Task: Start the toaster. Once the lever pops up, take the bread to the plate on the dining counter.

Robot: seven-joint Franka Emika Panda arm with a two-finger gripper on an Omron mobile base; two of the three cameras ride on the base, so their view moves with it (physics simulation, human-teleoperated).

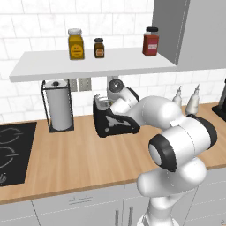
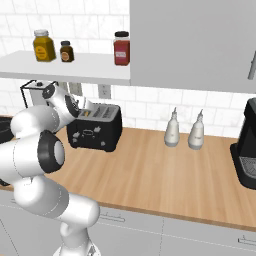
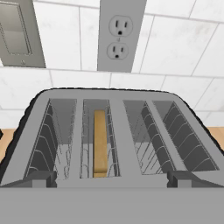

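Fingers stand spread wide and grasp nothing, their dark tips low on either side of the toaster's silver top. Across the wood worktop, the right base view brings in two white bottles and a black coffee machine, while the left base view brings in the black cooktop and the paper towel roll. From the hand, four wire-lined slots run away toward the tiled wall and its outlet. One slot left of centre holds the bread, on edge, sunk low, long side along the slot.
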